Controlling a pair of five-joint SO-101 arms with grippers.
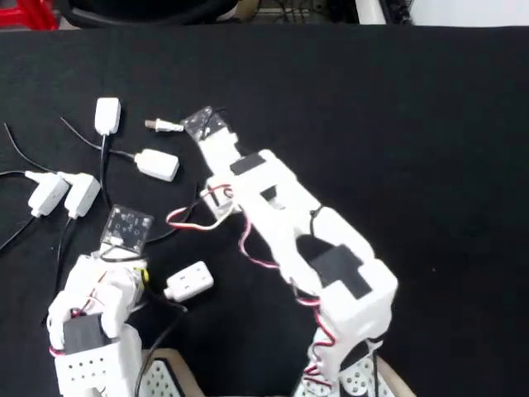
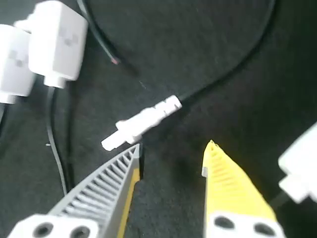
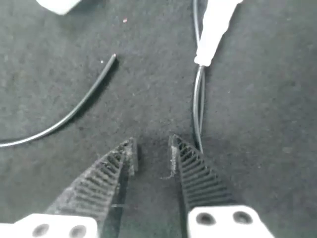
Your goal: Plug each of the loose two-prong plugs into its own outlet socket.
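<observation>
At the far left of the bench [image 1: 430,124] lay a pair of white cabled blocks [image 1: 62,193], touching side by side, their black leads trailing toward the near edge. Just right of them the left gripper [image 1: 128,227] hung over the cloth with its fingers [image 2: 111,183] spread wide and nothing between them. The left wrist view showed a slim white connector [image 2: 143,121] on a black cable lying just beyond the fingertips; it was probably a plug, though its prongs could not be made out. Near the left arm's base, to the right, sat an outlet socket [image 1: 188,281] with its slots facing up. Farther back were two more white blocks on cables [image 1: 157,164]. Right of those, a two-prong plug [image 1: 164,126] lay on the bench with its metal prongs pointing left, just beside the right gripper [image 1: 202,124]. That gripper's fingers [image 3: 198,173] stood a narrow gap apart over bare cloth and pinched nothing, with the plug's cable running alongside one of them. The step in hand looked like the approach for a later pick, since no plug was held. The next move would call for bringing the fingers round a plug's body, closing on it squarely, then lining its prongs up with a socket's slots, likely with the other arm steadying that socket.
</observation>
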